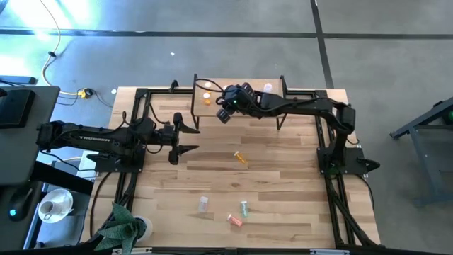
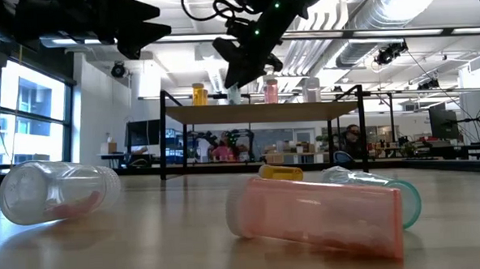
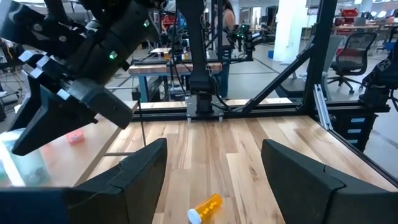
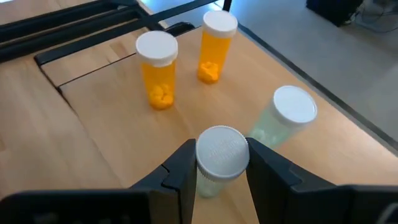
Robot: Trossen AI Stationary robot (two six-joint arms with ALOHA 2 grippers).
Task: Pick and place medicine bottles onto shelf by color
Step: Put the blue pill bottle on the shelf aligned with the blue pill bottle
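The shelf (image 1: pixel 244 106) stands at the table's far edge. On it stand two orange bottles (image 4: pixel 157 68) (image 4: pixel 217 46) and a pale green one (image 4: pixel 287 115), all upright. In the low view a pink bottle (image 2: pixel 270 90) and a clear one (image 2: pixel 311 88) stand farther along it. My right gripper (image 1: pixel 225 110) hangs over the shelf's left part, shut on another pale green bottle (image 4: pixel 208 183). My left gripper (image 1: pixel 190 134) waits open at the table's left, level, with nothing between its fingers. An orange bottle (image 1: pixel 241 157) lies mid-table. My right gripper pinches the pale green bottle at its top end, one finger on either side at the white cap (image 4: pixel 222 152). The fingers (image 4: pixel 180 168) slant downward from the table's right. The bottle stays upright, cap up. Whether its bottom touches the shelf top I cannot tell.
Near the front edge lie a clear bottle (image 1: pixel 204 203), a green one (image 1: pixel 245 208) and a pink one (image 1: pixel 235 220), all on their sides. Black frame rails (image 1: pixel 325 127) run along both sides of the table. A plant (image 1: pixel 120 227) sits at the front left corner.
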